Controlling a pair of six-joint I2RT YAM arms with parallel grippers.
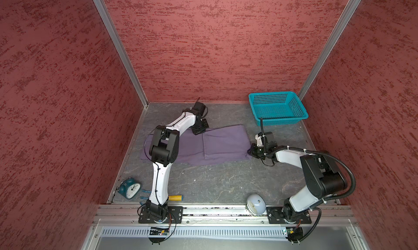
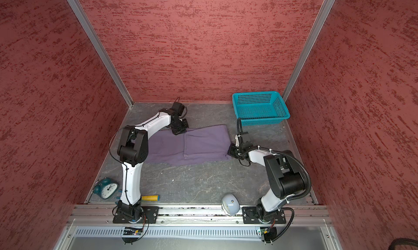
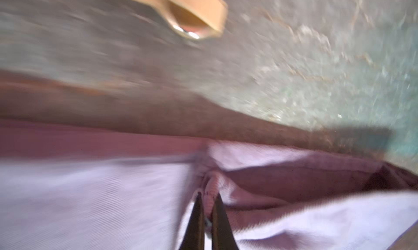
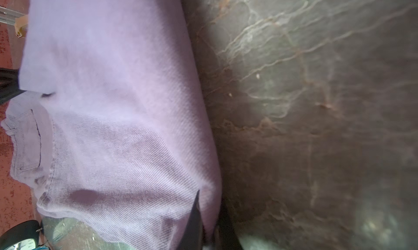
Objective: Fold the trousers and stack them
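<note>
Deals with the trousers (image 1: 217, 144), lying flat across the far middle of the grey marbled table (image 1: 214, 183) in both top views, with one layer folded over the right half. Pinches the far long edge, roughly midway along, with the left gripper (image 1: 199, 131). Shows in the left wrist view two dark fingertips (image 3: 198, 208) narrowed to a slit, with a small ridge of lavender cloth caught between and puckered up off the layer below. Grips the right end of the trousers, at its nearer corner, with the right gripper (image 1: 251, 150). Shows in the right wrist view the fingers (image 4: 195, 217) closed on the cloth's edge, with twill fabric bulging between; shows too a back pocket (image 4: 29, 142) at the opposite end of the garment. Has a teal mesh basket (image 1: 279, 122) in the far right corner, near the trousers yet apart from them. Has a teal alarm clock (image 1: 130, 188) at the near left, beside the left arm's base, and just to its right a yellow handle (image 1: 175, 198), partly hidden behind that arm. Has a pale blue domed object (image 1: 255, 204) at the near edge, close to the right arm's base.
</note>
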